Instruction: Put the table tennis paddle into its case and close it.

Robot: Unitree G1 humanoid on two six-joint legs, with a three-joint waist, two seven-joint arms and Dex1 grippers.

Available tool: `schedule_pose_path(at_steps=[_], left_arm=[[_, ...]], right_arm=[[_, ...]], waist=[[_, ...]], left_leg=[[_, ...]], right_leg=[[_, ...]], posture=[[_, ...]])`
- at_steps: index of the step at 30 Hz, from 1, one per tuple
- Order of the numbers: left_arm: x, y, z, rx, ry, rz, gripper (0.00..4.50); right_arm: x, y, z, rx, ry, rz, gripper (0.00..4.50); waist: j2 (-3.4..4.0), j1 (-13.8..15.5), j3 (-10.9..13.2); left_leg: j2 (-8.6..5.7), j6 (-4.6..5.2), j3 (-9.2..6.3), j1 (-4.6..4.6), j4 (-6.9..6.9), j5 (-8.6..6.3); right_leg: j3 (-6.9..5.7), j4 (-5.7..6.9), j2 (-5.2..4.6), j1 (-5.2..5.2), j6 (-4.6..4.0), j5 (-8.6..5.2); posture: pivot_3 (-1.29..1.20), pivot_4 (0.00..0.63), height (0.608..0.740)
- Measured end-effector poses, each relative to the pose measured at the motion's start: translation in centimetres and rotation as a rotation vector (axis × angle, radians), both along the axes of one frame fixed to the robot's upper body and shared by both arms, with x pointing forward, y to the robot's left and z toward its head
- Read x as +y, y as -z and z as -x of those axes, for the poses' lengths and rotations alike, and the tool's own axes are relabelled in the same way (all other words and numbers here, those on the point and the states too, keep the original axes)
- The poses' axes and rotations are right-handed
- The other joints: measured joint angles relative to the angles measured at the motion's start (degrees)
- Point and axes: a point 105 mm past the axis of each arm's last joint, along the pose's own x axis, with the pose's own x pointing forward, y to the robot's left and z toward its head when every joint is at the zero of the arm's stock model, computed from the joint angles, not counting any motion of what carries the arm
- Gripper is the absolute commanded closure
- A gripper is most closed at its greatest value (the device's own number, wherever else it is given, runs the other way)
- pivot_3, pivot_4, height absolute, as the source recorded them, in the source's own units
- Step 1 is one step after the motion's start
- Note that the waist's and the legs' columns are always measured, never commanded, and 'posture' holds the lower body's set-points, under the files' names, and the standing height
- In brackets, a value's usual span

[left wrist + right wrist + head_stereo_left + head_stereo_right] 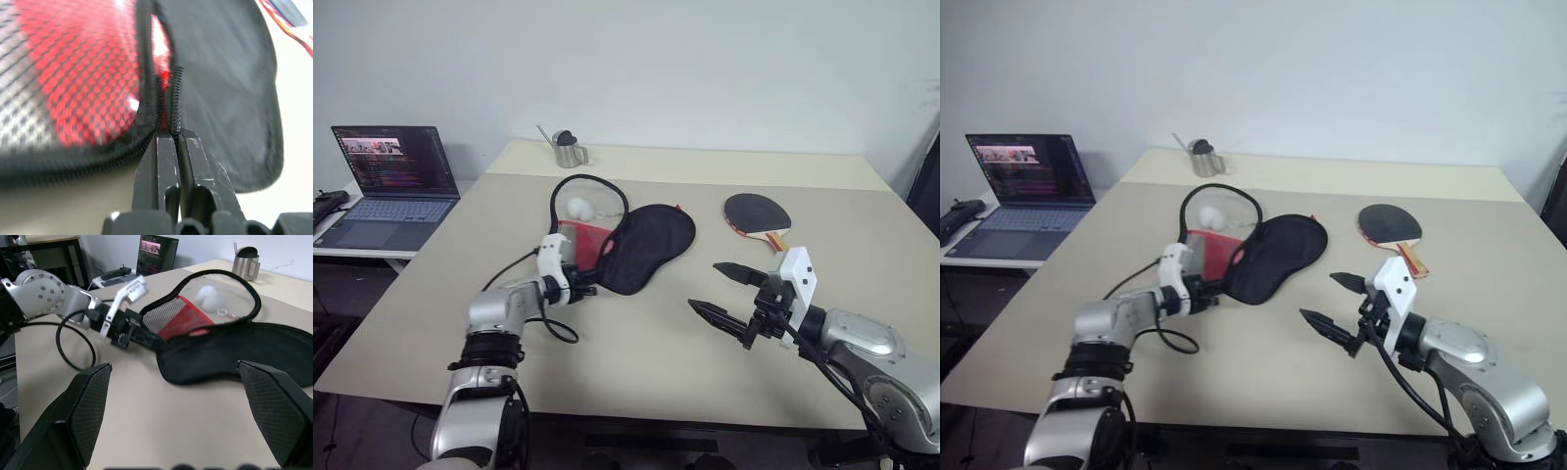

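One laptop [396, 181] far left, metal cup [570, 150] behind case [636, 245]

Beige table [636, 343], carrying 3 things well apart: open black-and-red case [631, 245] near the middle, table tennis paddle [757, 213] to its right, metal cup [570, 150] by the far edge. White ball [579, 206] lying inside the case's zip loop.

Left tool [173, 142] pinched closed, arm extended; right tool [729, 290] spread wide.
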Motion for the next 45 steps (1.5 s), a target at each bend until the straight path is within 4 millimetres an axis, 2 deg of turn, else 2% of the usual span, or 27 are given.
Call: schedule_pose_path(at_steps=[7,10,14,19,22,24,28,32,39,45], left_arm=[[-1.5,0.2,0.6,0.011,0.050,-0.002,4.48],[-1.7,0.2,1.0,0.003,0.075,0.002,3.79],[-2.0,-0.6,2.1,-0.063,0.175,0.002,2.32],[-0.5,-1.9,3.5,-0.127,0.288,-0.014,0.58],[0.6,-1.7,4.7,-0.180,0.383,-0.074,0.58],[1.2,-2.4,4.8,-0.240,0.419,-0.109,0.58],[1.2,-5.3,3.1,-0.413,0.427,-0.160,0.58],[1.5,-6.5,2.2,-0.500,0.415,-0.211,0.58],[1.9,-8.9,-0.2,-0.617,0.384,-0.306,0.58],[1.6,-8.9,-0.8,-0.635,0.401,-0.325,0.58]], right_arm=[[-0.3,-0.1,0.0,-0.005,0.015,0.002,0.00],[-0.4,-0.1,0.0,-0.004,0.019,0.001,0.00],[-0.5,0.0,0.0,0.002,0.031,0.001,0.00],[-0.8,0.0,0.0,0.009,0.042,-0.010,0.00],[-1.0,-0.2,-0.1,0.018,0.047,-0.028,0.00],[-1.0,-0.3,-0.4,0.022,0.067,-0.044,0.00],[-1.6,0.0,-2.7,0.072,0.168,-0.087,0.00],[-2.1,1.3,-3.8,0.133,0.228,-0.073,0.00],[-0.3,3.0,-6.2,0.215,0.314,-0.033,0.00],[1.8,4.6,-9.1,0.316,0.395,-0.027,0.00]], waist=[[0.00,-0.2,0.0],[0.00,-0.2,0.0],[0.00,-0.3,0.0],[0.00,-0.4,0.0],[0.00,-0.6,0.0],[0.00,-0.6,0.0],[0.00,-0.2,0.0],[0.00,-0.3,0.0],[0.00,-0.6,0.0],[0.00,-1.4,0.0]], left_leg=[[0.06,-0.01,-0.04,0.04,0.00,0.00],[0.06,-0.01,-0.01,0.03,0.00,0.00],[0.08,-0.01,-0.01,0.02,-0.01,0.00],[0.10,-0.01,0.01,0.05,-0.01,0.01],[0.13,-0.01,0.04,0.05,-0.01,0.01],[0.14,0.00,0.02,0.05,-0.01,0.01],[0.10,0.10,0.03,0.03,0.06,0.08],[0.11,0.11,0.10,-0.01,0.04,0.08],[0.16,0.11,0.03,-0.06,0.03,0.08],[0.15,0.11,0.02,-0.10,0.04,0.08]], right_leg=[[0.00,0.08,0.15,-0.03,-0.04,0.02],[0.03,0.05,0.15,-0.03,-0.04,0.02],[0.02,0.04,0.15,-0.06,-0.06,0.02],[0.03,0.05,0.15,-0.06,-0.12,0.06],[0.04,0.05,0.16,-0.08,-0.16,0.06],[0.02,0.05,0.16,-0.08,-0.19,0.07],[0.03,0.04,0.15,-0.06,-0.17,0.14],[0.07,0.00,0.16,-0.09,-0.19,0.17],[0.05,0.06,0.28,-0.17,-0.20,0.17],[0.04,0.07,0.28,-0.19,-0.20,0.18]], posture=[[0.00,0.150,0.740],[0.00,0.150,0.740],[0.00,0.150,0.740],[0.00,0.150,0.740],[0.00,0.150,0.740],[0.00,0.150,0.740],[0.00,0.150,0.740],[0.00,0.150,0.740],[0.00,0.150,0.740],[0.00,0.150,0.740]])
